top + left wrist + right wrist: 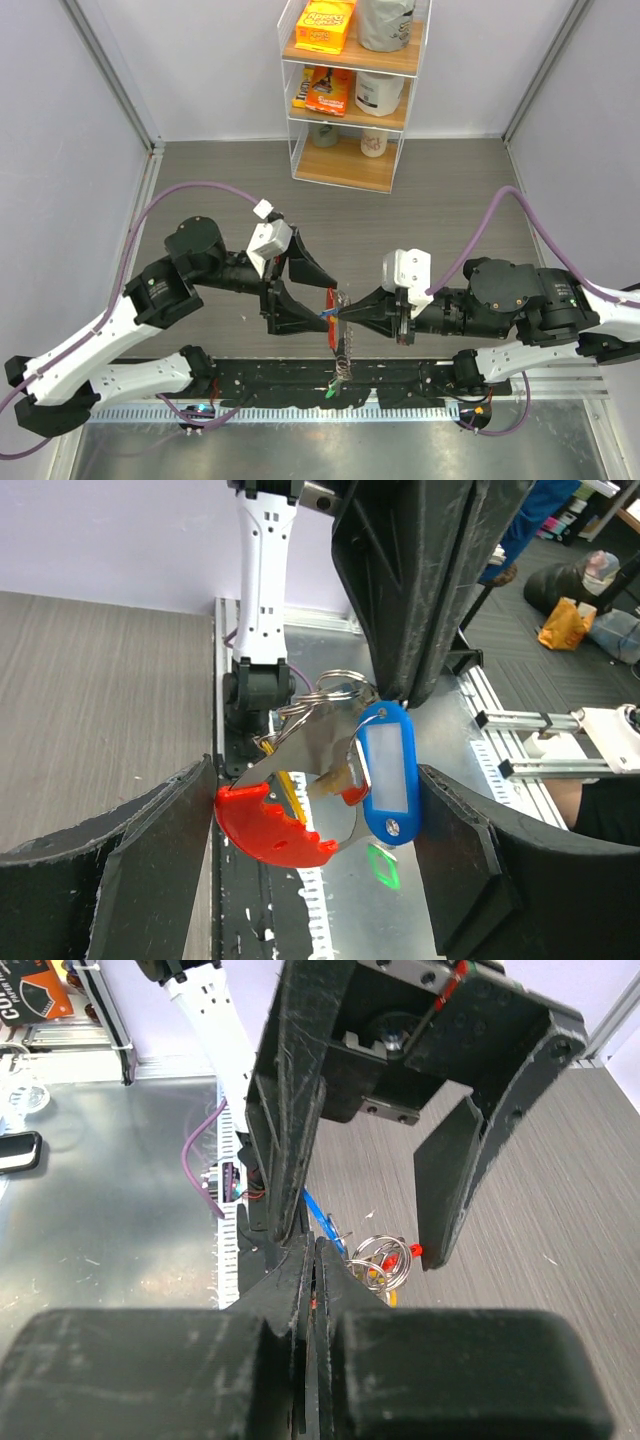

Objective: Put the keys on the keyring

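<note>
The keyring (331,302) is a curved red piece on a metal plate with silver rings (322,692), held in the air above the table's near edge. My right gripper (345,312) is shut on it; in the right wrist view its fingertips (316,1250) are pressed together, with the rings (383,1258) just beyond. My left gripper (327,300) is open, its jaws wide on either side of the red piece (262,825), whose left end lies against the left finger. A blue key (388,770) tag and a yellow one (291,792) hang on the rings. A green one (330,396) dangles lowest.
A white wire shelf (352,95) with boxes and jars stands at the back centre. A black perforated rail (270,385) and a metal ledge (330,440) run along the near edge under the grippers. Purple cables (190,190) loop off both arms.
</note>
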